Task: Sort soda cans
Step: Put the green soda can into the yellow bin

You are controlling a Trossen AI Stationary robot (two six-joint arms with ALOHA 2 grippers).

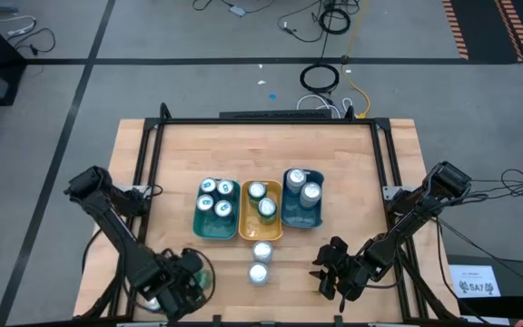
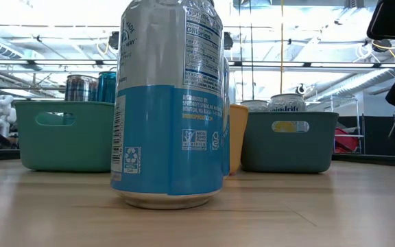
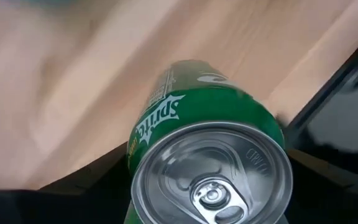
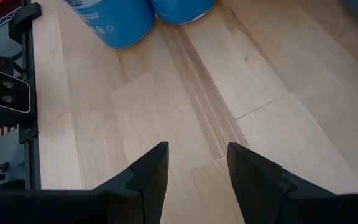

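A: Which step is in hand?

B: I judge it a carry. The left end effector (image 1: 178, 283), raised above the near-left corner of the wooden tabletop (image 1: 352, 173), is closed around a green cylindrical metal soda can (image 3: 207, 155), silver top facing the wrist camera. The teal rectangular plastic tray (image 1: 216, 209) already holds four cans, and the green one probably belongs in the yellow one (my guess, from the colours).

A: And the other arm?

B: The right end effector (image 4: 197, 168) hovers over bare wood near the front-right, fingers parted and empty. Two blue-and-silver upright soda cans (image 1: 261, 262) stand unsorted just in front of the yellow rectangular plastic tray (image 1: 260, 211). The blue rectangular plastic tray (image 1: 302, 200) holds two more.

A: What does the next move call for?

B: Lifting the green can clear of the yellow tray's wall, then lowering it in beside the cans inside.

A: Room to move?

B: The black metal frame (image 1: 148, 154) runs close beside the left arm, so the open path lies inward across the wood. The loose pair sits between both arms.
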